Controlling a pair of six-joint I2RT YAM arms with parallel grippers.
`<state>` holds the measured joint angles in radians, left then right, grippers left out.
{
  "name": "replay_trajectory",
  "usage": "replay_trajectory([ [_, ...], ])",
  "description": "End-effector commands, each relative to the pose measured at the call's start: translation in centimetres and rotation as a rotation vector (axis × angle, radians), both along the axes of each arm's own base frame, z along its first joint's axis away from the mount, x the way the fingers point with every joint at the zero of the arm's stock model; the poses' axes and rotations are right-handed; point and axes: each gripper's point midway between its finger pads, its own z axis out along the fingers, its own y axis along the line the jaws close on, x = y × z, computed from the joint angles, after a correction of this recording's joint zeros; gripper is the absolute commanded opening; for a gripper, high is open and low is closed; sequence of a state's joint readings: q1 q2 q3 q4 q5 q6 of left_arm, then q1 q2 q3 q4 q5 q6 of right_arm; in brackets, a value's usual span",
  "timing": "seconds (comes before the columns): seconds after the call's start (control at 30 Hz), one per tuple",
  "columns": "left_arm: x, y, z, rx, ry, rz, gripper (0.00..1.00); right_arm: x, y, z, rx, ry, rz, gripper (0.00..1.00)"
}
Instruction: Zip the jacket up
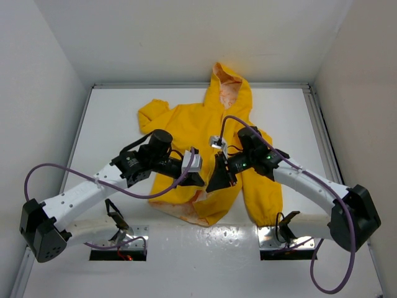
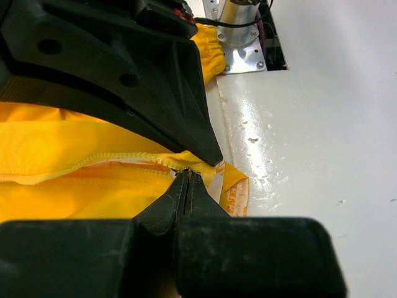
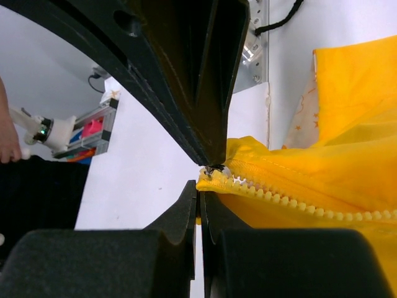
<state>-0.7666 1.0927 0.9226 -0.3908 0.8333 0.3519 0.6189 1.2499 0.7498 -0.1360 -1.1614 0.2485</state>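
Left gripper (image 2: 189,177) and right gripper (image 3: 208,172) each pinch the jacket (image 1: 205,124) hem at six o'clock, beside the zipper (image 3: 298,198). Spread centrally, hood (image 1: 231,87) toward twelve, it looks light, limp and slippery, so grip near the zipper.

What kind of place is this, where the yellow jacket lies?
Probably a robot test bench in a lab: a white table boxed by plain walls, two arms bolted at its edge, purple cables.

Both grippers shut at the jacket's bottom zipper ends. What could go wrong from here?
1. The left gripper pinches only a thin edge of the jacket, so it may slip free under tension.
2. The right gripper grips the very tip of the zipper teeth; the two halves may misalign when brought together.
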Motion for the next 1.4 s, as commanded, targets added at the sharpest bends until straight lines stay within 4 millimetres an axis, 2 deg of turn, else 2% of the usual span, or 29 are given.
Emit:
replay_trajectory([
  [0.0, 2.6, -1.1, 5.3, -0.152, -0.169, 0.081, 0.00, -2.8, -0.4, 0.2, 0.008, 0.006, 0.107, 0.00],
  [0.17, 4.3, -1.0, 5.4, -0.151, -0.197, 0.165, 0.00, -3.8, -0.8, -0.1, -0.004, 0.000, 0.140, 0.00],
  [0.37, 7.6, -0.5, 7.0, -0.186, -0.242, 0.367, 0.00, -5.2, -1.6, -0.7, -0.032, -0.010, 0.190, 0.00],
  [0.4, 7.7, -0.5, 7.0, -0.186, -0.242, 0.367, 0.00, -5.0, -1.6, -0.7, -0.026, -0.037, 0.190, 0.00],
  [0.43, 7.6, -0.5, 7.0, -0.187, -0.232, 0.370, 0.00, -4.4, -1.7, -1.1, -0.059, -0.053, 0.160, 0.03],
  [0.5, 7.4, -0.7, 6.7, -0.189, -0.209, 0.377, 0.00, -3.7, -1.8, -1.0, -0.087, -0.058, 0.123, 0.18],
  [0.53, 7.6, -0.6, 6.7, -0.189, -0.182, 0.406, 0.00, -2.0, -2.2, -1.1, -0.116, -0.074, 0.049, 0.37],
  [0.57, 7.7, -0.5, 6.2, -0.180, -0.164, 0.421, 0.00, -1.2, -2.2, -0.9, -0.117, -0.084, 0.015, 0.46],
  [0.6, 7.8, -0.4, 6.1, -0.180, -0.151, 0.437, 0.00, -0.4, -2.4, -0.7, -0.145, -0.063, -0.041, 0.52],
  [0.63, 7.9, -0.3, 5.7, -0.175, -0.112, 0.461, 0.00, 1.4, -3.0, -0.1, -0.149, -0.055, -0.132, 0.54],
  [0.73, 7.9, -0.6, 5.5, -0.182, -0.048, 0.494, 0.00, 3.0, -4.1, 1.6, -0.105, -0.003, -0.289, 0.50],
  [0.77, 8.1, -0.8, 5.3, -0.182, -0.034, 0.509, 0.00, 3.8, -3.9, 2.8, -0.064, 0.024, -0.342, 0.48],
  [0.8, 8.1, -0.9, 5.5, -0.192, -0.023, 0.512, 0.00, 4.0, -3.8, 4.2, 0.007, -0.023, -0.363, 0.46],
  [0.83, 8.0, -1.3, 5.0, -0.180, -0.002, 0.508, 0.00, 3.5, -3.8, 4.4, 0.007, 0.130, -0.408, 0.43],
  [0.87, 7.8, -1.6, 5.3, -0.195, 0.019, 0.516, 0.00, 4.7, -3.2, 6.8, 0.118, 0.029, -0.426, 0.39],
  [0.93, 7.8, -2.3, 4.9, -0.197, 0.044, 0.512, 0.00, 4.3, -3.0, 6.6, 0.145, 0.146, -0.465, 0.38],
  [1.0, 8.0, -2.9, 4.5, -0.195, 0.064, 0.517, 0.00, 4.1, -1.6, 7.2, 0.160, 0.156, -0.456, 0.38],
  [1.07, 8.1, -3.1, 5.0, -0.205, 0.075, 0.521, 0.00, 3.4, -0.5, 6.8, 0.161, 0.145, -0.404, 0.42],
  [1.1, 8.1, -3.2, 5.0, -0.206, 0.084, 0.523, 0.00, 2.6, 0.0, 5.8, 0.131, 0.122, -0.366, 0.42],
  [1.13, 8.2, -3.2, 5.6, -0.217, 0.078, 0.522, 0.00, 2.4, -0.4, 3.5, 0.029, 0.184, -0.380, 0.42],
  [1.17, 8.2, -3.3, 6.1, -0.225, 0.074, 0.521, 0.00, 3.1, -0.7, 3.1, 0.013, 0.068, -0.379, 0.42],
  [1.2, 8.5, -3.0, 5.7, -0.211, 0.061, 0.527, 0.00, 5.8, -2.0, 1.9, -0.040, 0.044, -0.519, 0.42],
  [1.23, 8.3, -2.7, 6.1, -0.216, 0.058, 0.526, 0.00, 5.3, -3.6, -0.4, -0.146, 0.108, -0.575, 0.40],
  [1.27, 8.4, -2.1, 6.0, -0.212, 0.044, 0.535, 0.00, 6.3, -4.7, -1.3, -0.180, 0.117, -0.643, 0.38],
  [1.3, 8.2, -1.8, 5.7, -0.201, 0.028, 0.530, 0.00, 8.6, -8.2, -3.4, -0.274, 0.137, -0.849, 0.29],
  [1.37, 7.3, -1.5, 4.7, -0.185, 0.016, 0.505, 0.00, 9.8, -10.4, -4.4, -0.329, 0.159, -0.970, 0.25],
])
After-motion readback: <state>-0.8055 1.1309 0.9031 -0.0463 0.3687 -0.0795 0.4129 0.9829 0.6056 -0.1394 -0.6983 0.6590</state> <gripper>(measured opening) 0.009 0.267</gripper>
